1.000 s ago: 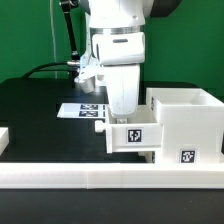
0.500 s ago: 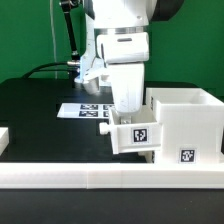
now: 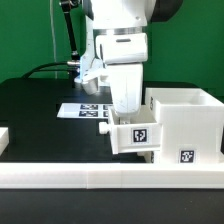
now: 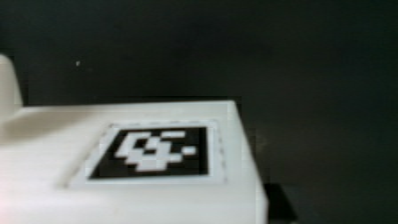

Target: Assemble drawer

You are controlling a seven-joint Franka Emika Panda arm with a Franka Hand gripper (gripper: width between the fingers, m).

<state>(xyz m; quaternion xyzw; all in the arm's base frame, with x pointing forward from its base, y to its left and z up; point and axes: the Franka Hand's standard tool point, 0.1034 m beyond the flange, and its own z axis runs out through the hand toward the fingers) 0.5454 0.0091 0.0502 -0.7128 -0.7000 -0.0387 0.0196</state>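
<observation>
The large white case of the drawer stands at the exterior view's right, with a tag low on its front. A small white tray with a square tag on its front sits partly inside the case's left opening, a little tilted. My gripper comes straight down onto this tray and looks shut on its wall; the fingertips are hidden by it. In the wrist view the tray's tagged white face fills the lower half, and one dark finger shows beside its edge.
The long low white rail runs along the front. The marker board lies on the black table behind the arm. A white part shows at the exterior view's left edge. Cables hang behind the arm.
My gripper and the small tray have shifted a little toward the exterior view's right, further into the case. In the last half second almost nothing moved.
</observation>
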